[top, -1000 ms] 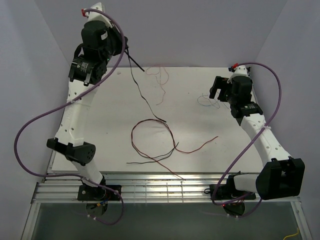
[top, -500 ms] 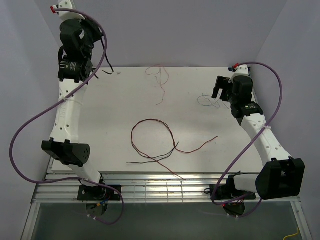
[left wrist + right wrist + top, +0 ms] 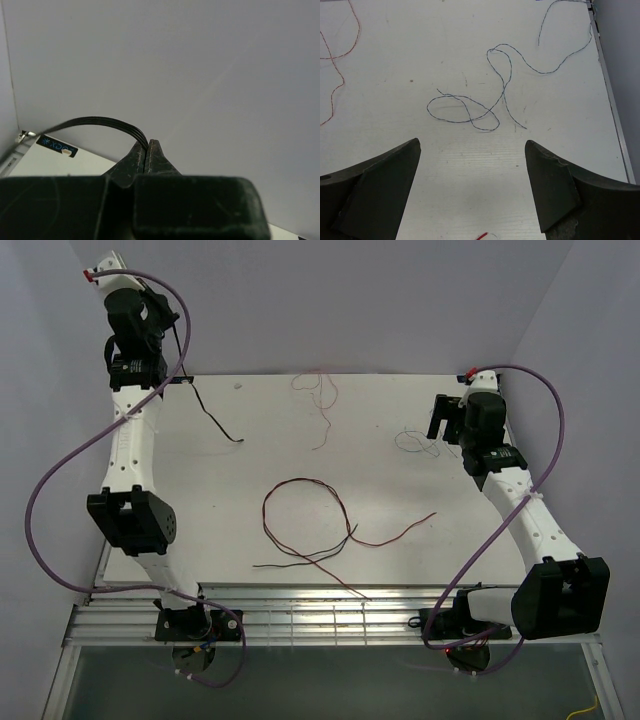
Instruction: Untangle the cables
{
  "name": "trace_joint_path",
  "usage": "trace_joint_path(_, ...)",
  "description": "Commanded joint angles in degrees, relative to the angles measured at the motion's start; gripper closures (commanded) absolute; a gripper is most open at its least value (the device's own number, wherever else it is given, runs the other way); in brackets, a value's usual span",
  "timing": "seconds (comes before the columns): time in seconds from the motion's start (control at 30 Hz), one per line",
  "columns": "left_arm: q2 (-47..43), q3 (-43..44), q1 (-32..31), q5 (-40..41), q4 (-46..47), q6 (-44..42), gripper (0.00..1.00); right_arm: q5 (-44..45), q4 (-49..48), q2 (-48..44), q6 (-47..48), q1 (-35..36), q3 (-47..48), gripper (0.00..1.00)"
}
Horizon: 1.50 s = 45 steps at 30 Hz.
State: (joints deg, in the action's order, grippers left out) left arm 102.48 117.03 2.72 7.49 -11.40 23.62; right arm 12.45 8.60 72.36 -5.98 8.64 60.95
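Observation:
My left gripper [image 3: 172,328] is raised at the far left back corner, shut on a black cable [image 3: 213,420] that hangs down to the table. In the left wrist view the jaws [image 3: 146,146] are pressed together on this black cable [image 3: 100,121]. A loop of dark red and black cables [image 3: 300,480] lies mid-table with a red tail [image 3: 405,532]. A pale pink cable [image 3: 326,422] lies at the back. My right gripper [image 3: 440,422] is open and empty above a thin blue cable [image 3: 412,438], which also shows in the right wrist view [image 3: 470,107] beyond the gripper [image 3: 471,144].
The white table ends in a metal grate [image 3: 330,615] at the front. Lilac walls close in on the back and both sides. Thick purple cables [image 3: 60,480] loop off both arms. The table's right edge [image 3: 607,90] runs next to the blue cable.
My left arm has swung left and back, drawing the black cable away from the middle to the left back corner. The right arm has not moved.

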Motion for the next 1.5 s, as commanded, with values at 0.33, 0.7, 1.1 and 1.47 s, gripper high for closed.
trace_joint_path(0.33, 13.6, 2.9, 0.4, -12.1, -1.3, 6.1, 1.00, 3.5, 1.0, -0.3, 1.3, -0.3, 0.8, 0.10)
trace_joint_path(0.7, 21.7, -3.1, 0.4, -11.8, -7.4, 9.7, 1.00, 2.1, 1.9, 0.8, 0.9, -0.3, 0.5, 0.10)
trace_joint_path(1.1, 23.5, -2.6, 0.3, -10.4, -21.1, 11.3, 0.04, -11.5, 2.6, -2.0, 1.6, 0.3, -1.7, 0.10)
trace_joint_path(1.47, -2.6, -19.2, -4.4, -11.2, -23.8, 11.1, 0.02, -22.9, 7.4, 0.6, 2.1, 9.0, -2.9, 0.10)
